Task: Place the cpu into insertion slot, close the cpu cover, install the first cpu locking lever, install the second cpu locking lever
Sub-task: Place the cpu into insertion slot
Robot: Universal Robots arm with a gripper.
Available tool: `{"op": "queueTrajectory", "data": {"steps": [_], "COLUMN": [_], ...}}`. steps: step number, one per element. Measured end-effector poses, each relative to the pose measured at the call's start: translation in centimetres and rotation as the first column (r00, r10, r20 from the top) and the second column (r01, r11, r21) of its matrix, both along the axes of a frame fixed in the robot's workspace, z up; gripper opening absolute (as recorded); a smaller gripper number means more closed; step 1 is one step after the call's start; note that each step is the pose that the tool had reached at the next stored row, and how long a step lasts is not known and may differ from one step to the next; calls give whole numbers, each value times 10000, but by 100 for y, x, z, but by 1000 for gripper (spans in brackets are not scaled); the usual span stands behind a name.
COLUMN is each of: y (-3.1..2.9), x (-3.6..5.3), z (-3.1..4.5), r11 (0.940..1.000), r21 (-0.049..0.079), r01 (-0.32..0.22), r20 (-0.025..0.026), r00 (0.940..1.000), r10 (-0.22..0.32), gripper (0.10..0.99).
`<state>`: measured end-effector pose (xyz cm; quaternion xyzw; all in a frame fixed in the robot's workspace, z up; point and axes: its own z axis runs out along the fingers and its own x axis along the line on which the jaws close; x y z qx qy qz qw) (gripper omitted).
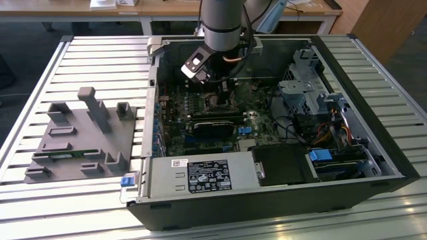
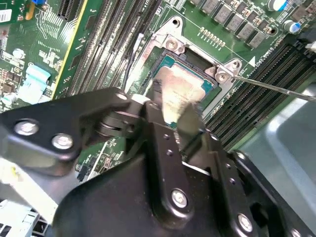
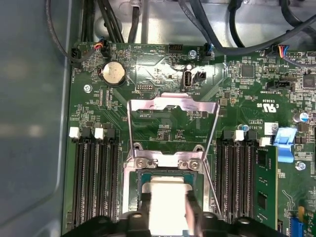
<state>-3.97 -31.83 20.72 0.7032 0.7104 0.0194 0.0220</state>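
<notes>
First wrist view: claw point(image 3: 167, 205) around cpu point(image 3: 167, 187)

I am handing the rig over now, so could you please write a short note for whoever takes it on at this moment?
Gripper: low over the insertion slot, right at the cpu; whether it grips the chip cannot be told.
The cpu: lies within the slot's rim; full seating is unclear.
Cpu cover: swung open, off the slot.
Locking lever: unlatched, sticking out beside the slot.
Done: the chip is at the slot.
Left: closing the cover and latching both levers.
</notes>
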Motion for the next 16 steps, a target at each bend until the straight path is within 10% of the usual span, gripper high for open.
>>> {"op": "queueTrajectory", "data": {"steps": [8, 16], "y": [0, 0], "x": [0, -1], "z": [40, 55], "r11": [10000, 10000], "r21": [1, 0], "r01": [0, 0], "r20": [-22, -22], "r00": [10000, 10000], "r10": [0, 0], "gripper": [122, 106]}}
